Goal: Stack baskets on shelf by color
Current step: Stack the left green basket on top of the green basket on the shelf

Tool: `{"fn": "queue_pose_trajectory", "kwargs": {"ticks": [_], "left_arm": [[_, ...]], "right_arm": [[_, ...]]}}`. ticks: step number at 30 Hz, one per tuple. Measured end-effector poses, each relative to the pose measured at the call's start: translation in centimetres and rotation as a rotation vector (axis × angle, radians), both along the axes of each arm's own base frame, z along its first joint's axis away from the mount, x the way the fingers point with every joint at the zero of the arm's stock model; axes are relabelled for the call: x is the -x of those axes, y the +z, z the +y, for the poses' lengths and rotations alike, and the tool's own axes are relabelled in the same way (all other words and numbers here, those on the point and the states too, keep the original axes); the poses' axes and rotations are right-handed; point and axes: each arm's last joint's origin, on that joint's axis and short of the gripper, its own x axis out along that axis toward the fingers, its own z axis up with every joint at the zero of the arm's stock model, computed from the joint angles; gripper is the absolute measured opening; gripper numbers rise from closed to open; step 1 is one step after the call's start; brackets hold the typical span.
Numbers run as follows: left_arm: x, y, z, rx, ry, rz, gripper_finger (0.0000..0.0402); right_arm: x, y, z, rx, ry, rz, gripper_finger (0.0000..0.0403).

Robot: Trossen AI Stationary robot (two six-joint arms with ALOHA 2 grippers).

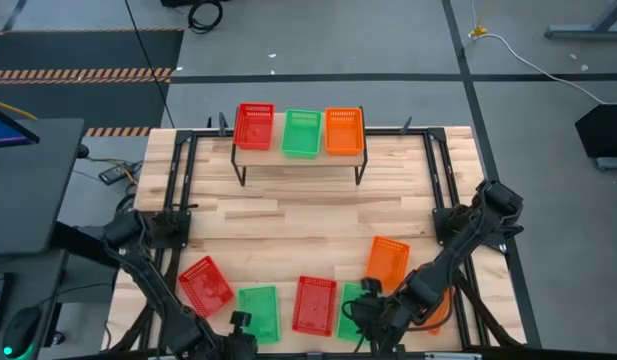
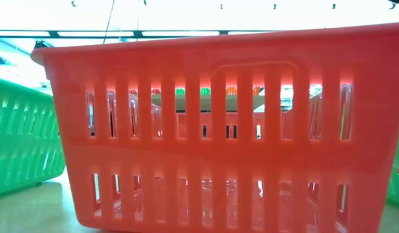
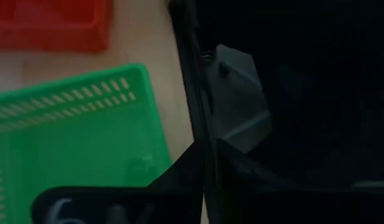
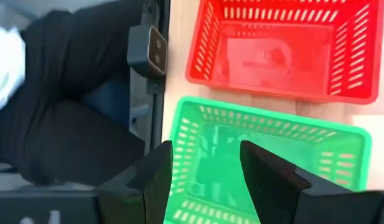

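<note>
High view: the shelf at upper centre carries one red, one green and one orange basket; six lie along the lower edge of the table. The right claw hovers over a green basket. Right wrist view: its fingers stand released, straddling that basket's rim, long axis across the frame. Left wrist view: the left claw's state cannot be told.

Wide bare stretch of slatted wooden tabletop between the low light-wood shelf on black legs and the near row of plastic mesh baskets: free passage across the middle. Shelf top filled side by side by a red basket, a green basket and an orange basket. Near edge crowded: tilted red basket, green basket, red basket, tilted orange basket, narrow gaps only.
</note>
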Motion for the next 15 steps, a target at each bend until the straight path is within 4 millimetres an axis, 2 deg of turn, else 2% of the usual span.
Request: {"fn": "queue_pose_trajectory", "kwargs": {"ticks": [8, 15], "left_arm": [[-0.7, -0.1, 0.8, -0.013, 0.061, 0.01, 0.0048], [-1.2, -0.2, 1.1, 0.022, 0.073, 0.049, 0.0083]], "right_arm": [[-0.8, -0.4, -1.8, 0.075, 0.061, 0.06, 0.0194], [-0.8, -0.7, -2.8, 0.133, 0.088, 0.115, 0.0194]]}}
